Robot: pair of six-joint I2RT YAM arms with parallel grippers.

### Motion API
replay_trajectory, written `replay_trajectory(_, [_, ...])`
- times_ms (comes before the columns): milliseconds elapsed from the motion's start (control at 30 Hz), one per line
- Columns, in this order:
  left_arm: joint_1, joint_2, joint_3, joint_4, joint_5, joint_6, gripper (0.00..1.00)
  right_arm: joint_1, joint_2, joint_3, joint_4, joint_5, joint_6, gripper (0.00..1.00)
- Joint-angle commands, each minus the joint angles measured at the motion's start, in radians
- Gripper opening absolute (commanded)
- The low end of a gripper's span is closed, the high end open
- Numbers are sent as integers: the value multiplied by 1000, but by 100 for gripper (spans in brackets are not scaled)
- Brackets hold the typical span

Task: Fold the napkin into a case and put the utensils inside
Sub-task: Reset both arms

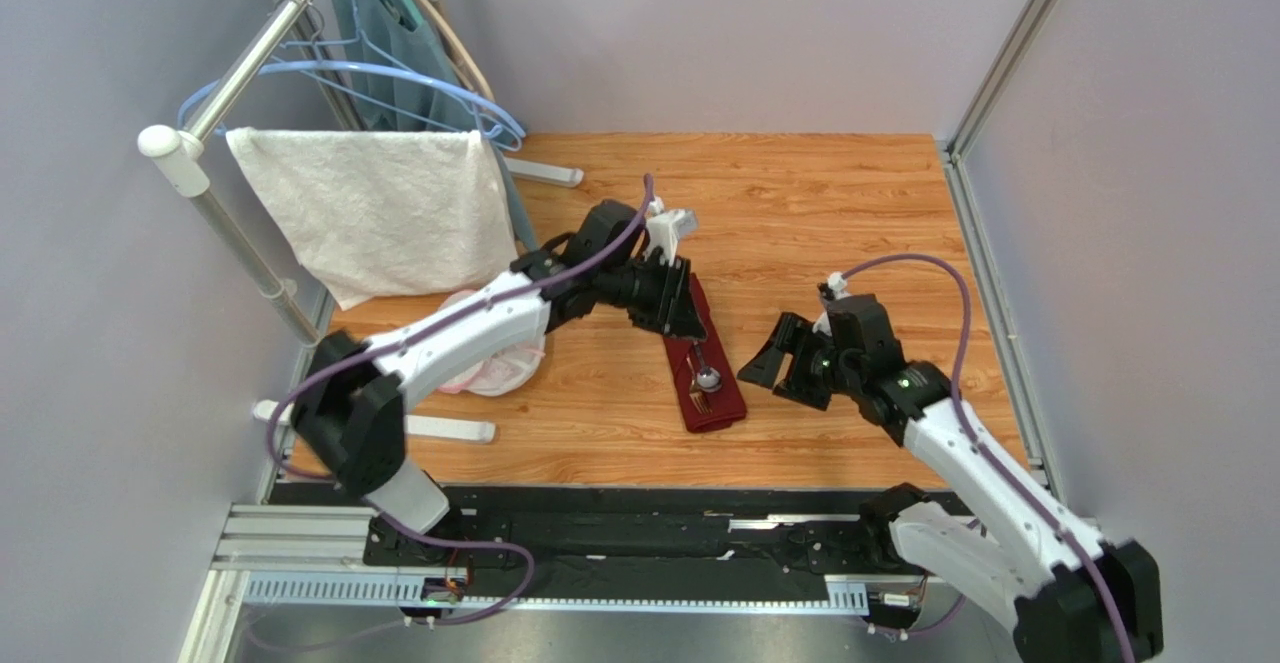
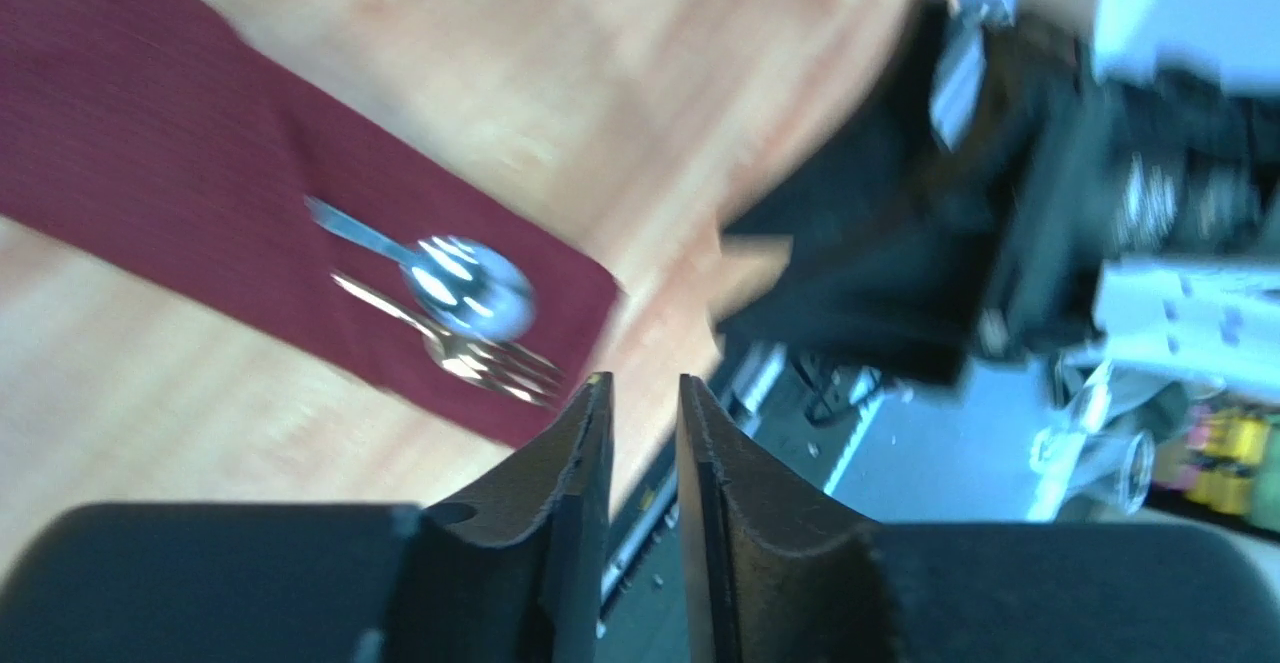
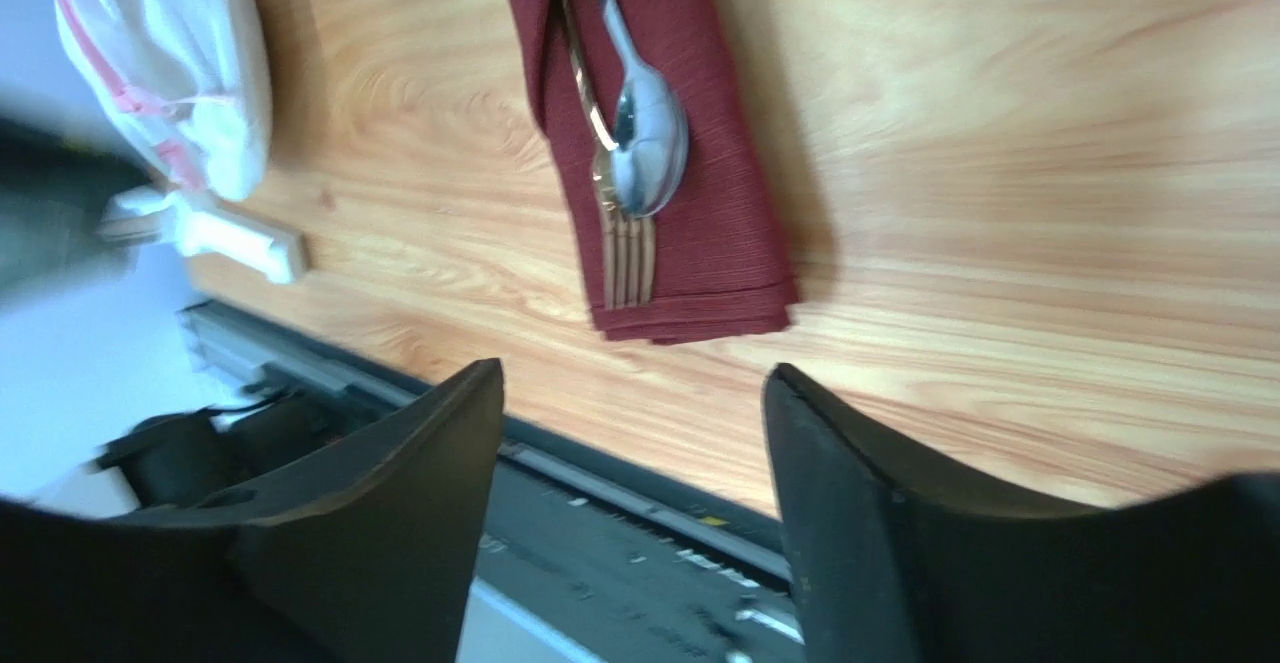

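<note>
On near end of case [image 1: 726,405], spoon [image 3: 649,131] & fork [image 3: 628,243]; L tool [image 2: 643,387] ajar, R tool [image 3: 631,378] wide, both empty

Surface: wooden table [image 1: 842,213], light plank grain.
Centre: the case [image 1: 724,401], a narrow maroon folded strip, lies flat and slightly slanted, one end toward the near edge.
Left: white bundle [image 1: 504,368] with pink trim, apart from the case.
Left edge: white rack foot [image 1: 443,428] rests on the wood.

Silver spoon [image 3: 649,138] and fork [image 3: 624,255] lie side by side on the narrow maroon case [image 3: 729,198].
</note>
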Motion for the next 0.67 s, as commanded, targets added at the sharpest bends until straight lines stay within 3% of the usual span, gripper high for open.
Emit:
replay_trajectory(0, [-160,-325,-154,111,-177,-6,33,9,-215,33,-143,243,-205,73])
replay_trajectory(33, [-191,-370,-229,139,-225,-13,36,10,-257,21,-99,226,-206,100])
replay_trajectory(200, [-335,-695,-464,378,-471,-111,40,9,-447,56,-7,284,-212,100])
replay_trajectory(267, [-387,-804,-572,443,-546,-113,53,9,-481,106,-33,300,-253,100])
replay_trajectory(367, [-432,-988,-627,405,-681,-79,54,9,-544,139,-84,278,-249,100])
replay_trajectory(500, [-432,-1116,-664,381,-698,-58,54,7,-613,133,-127,267,-185,100])
replay_trajectory(633, [-432,-1124,-701,450,-683,-55,54,9,-593,126,-137,271,-156,100])
